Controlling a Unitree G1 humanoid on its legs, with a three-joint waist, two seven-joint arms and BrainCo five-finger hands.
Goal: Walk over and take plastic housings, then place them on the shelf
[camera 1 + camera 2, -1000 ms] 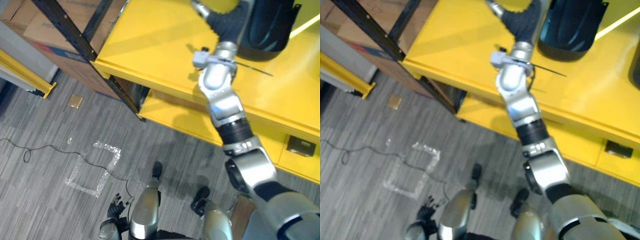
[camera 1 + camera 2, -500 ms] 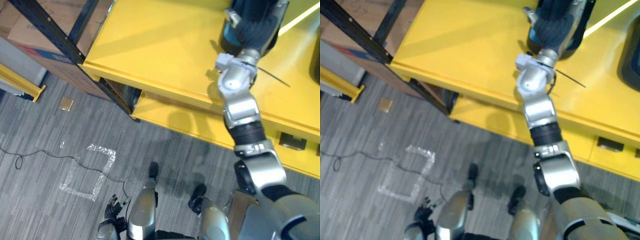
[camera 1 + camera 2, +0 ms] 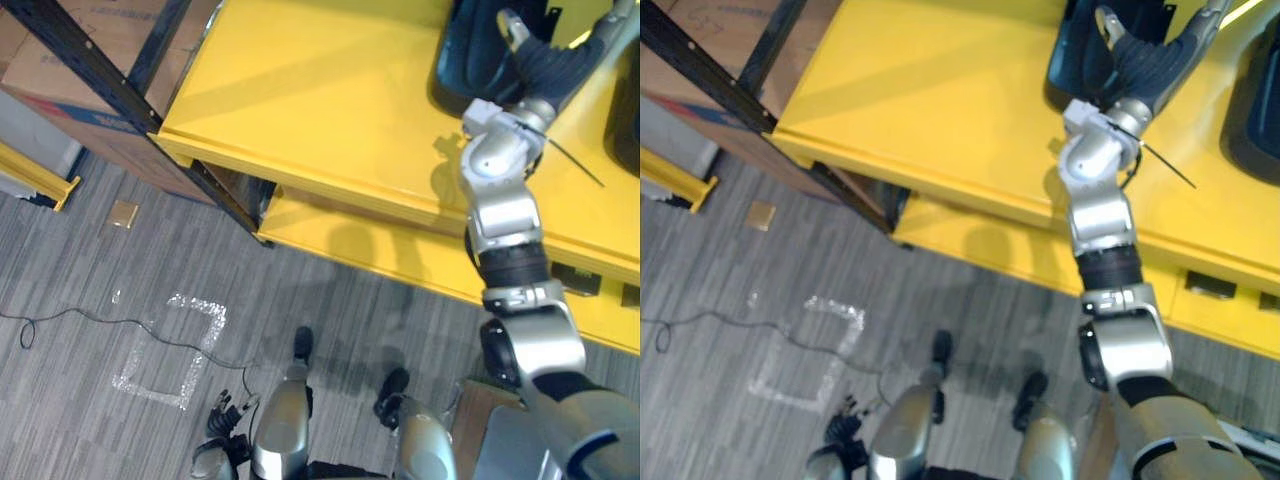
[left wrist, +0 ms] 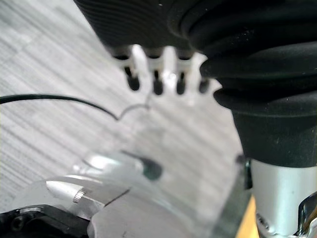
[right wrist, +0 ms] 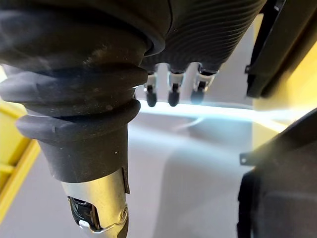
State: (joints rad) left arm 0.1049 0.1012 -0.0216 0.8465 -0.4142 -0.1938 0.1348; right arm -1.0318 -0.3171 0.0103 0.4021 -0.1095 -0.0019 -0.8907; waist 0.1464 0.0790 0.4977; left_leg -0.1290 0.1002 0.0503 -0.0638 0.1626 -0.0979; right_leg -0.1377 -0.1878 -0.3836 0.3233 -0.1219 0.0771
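Right robot hand — fingers straight, seemingly empty — over glossy, rounded dark housing.

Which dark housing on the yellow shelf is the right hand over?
The left housing: the right hand is over it, while the other housing sits apart, farther right.

- Yellow shelf board carries a dark plastic housing.
- A second housing lies right of the first, apart.
- Lower yellow board sits beneath.
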